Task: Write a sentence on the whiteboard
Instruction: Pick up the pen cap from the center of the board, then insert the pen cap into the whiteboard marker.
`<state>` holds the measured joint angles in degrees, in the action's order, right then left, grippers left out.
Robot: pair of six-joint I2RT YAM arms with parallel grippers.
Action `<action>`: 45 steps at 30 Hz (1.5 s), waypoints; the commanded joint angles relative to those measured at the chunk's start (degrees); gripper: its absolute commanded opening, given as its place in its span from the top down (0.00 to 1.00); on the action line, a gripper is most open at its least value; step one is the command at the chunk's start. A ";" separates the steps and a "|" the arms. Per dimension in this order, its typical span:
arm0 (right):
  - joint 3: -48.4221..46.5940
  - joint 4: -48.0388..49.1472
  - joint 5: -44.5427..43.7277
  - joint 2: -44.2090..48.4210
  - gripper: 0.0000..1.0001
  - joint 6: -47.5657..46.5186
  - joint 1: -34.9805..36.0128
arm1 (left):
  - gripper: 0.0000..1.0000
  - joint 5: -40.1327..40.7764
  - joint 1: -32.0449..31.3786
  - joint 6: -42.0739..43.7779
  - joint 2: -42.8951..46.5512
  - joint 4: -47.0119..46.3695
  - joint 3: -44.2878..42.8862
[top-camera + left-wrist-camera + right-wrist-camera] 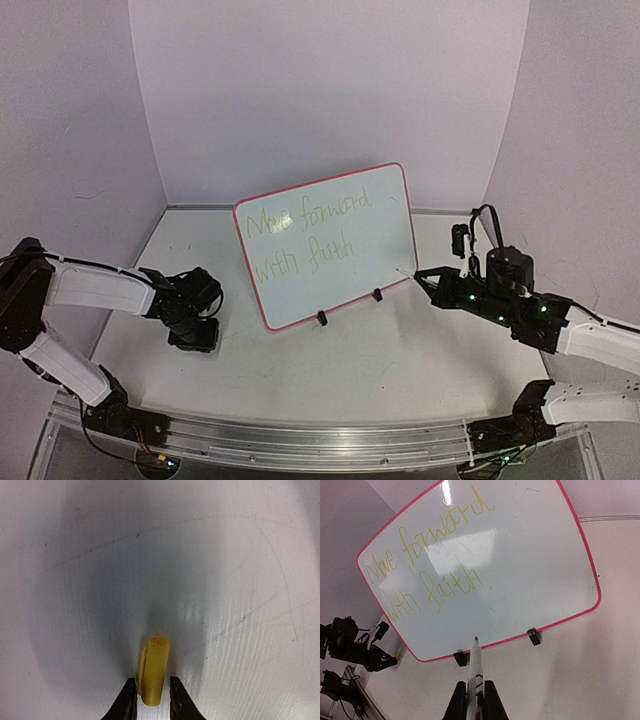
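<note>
The whiteboard [345, 270], white with a red-pink rim, stands tilted on two black feet at the table's middle. It also fills the right wrist view [530, 580]. The sentence [308, 228], in yellow-green cursive, reads "Move forward with faith" on two lines [427, 575]. My right gripper [475, 692] is shut on a white marker [474, 667]. Its orange tip sits just off the board's lower rim, near a foot [461, 658]. In the top view this gripper [428, 280] is by the board's right lower corner. My left gripper [151, 697] points down at the table, left of the board [195, 338], shut on a yellow marker cap [155, 667].
White walls close in the table at the back and sides. A metal rail [320, 445] runs along the near edge. A black cable and connector [461, 240] rise behind my right arm. The board's second foot [534, 636] stands right of the marker tip.
</note>
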<state>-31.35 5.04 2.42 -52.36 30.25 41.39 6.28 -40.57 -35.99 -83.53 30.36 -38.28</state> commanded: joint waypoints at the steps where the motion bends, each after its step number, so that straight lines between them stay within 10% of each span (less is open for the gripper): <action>1: 0.58 1.03 -0.75 2.06 1.00 0.70 -0.22 | 0.80 0.92 -0.30 0.32 -0.79 -0.66 -1.45; 12: 0.57 1.03 0.74 2.41 1.00 0.60 -0.19 | 1.00 1.62 -0.65 -0.65 -0.26 0.37 -1.06; 30: -10.34 -10.24 10.66 -1.50 1.00 -4.41 -1.14 | 1.00 4.75 -0.62 5.07 22.10 13.20 -13.03; 45: -26.55 -19.23 41.02 -9.71 1.00 -8.61 -4.78 | 1.00 -27.19 -3.62 38.18 15.37 13.06 -31.74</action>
<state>-53.71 -12.17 32.13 -59.12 22.29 36.67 -11.26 -42.01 -8.89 -64.43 45.14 -64.51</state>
